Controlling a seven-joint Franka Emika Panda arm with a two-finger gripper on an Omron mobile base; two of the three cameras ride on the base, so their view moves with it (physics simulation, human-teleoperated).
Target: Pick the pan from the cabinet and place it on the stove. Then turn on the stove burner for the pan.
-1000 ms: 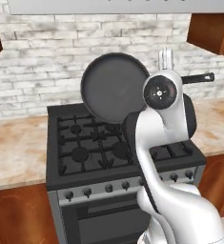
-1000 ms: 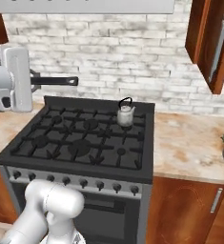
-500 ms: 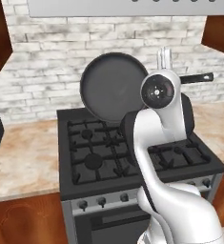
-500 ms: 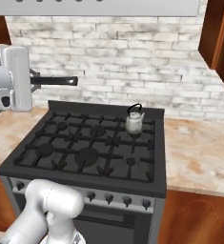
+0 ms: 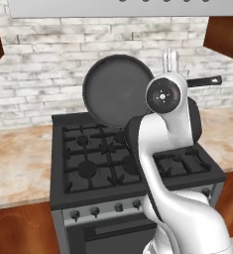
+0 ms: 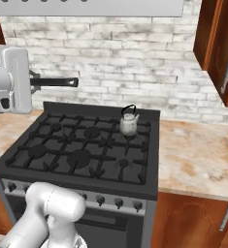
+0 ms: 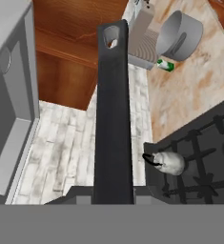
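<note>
The dark round pan [image 5: 117,89] hangs in the air above the back of the stove [image 5: 88,149], tipped up so its inside faces the left base camera. Its long black handle [image 5: 204,81] passes through my gripper [image 5: 170,59], which is shut on it. In the right base view the handle [image 6: 55,83] sticks out to the right of my white hand, above the stove [image 6: 62,145]. The hand view looks along the handle [image 7: 112,119] to its hanging hole. The reddish-brown wall cabinet [image 6: 217,43] is at the upper right.
A small silver kettle [image 6: 129,121] stands on the stove's back right burner, also in the hand view as the kettle [image 7: 168,163]. A grey pot [image 7: 180,33] sits on the counter beyond. Knobs [image 6: 101,198] line the stove front. Marble counters flank the stove.
The whole picture has shifted in both base views, so the base has moved along the stove. The arm and the pan keep the same pose; the grip is unchanged.
</note>
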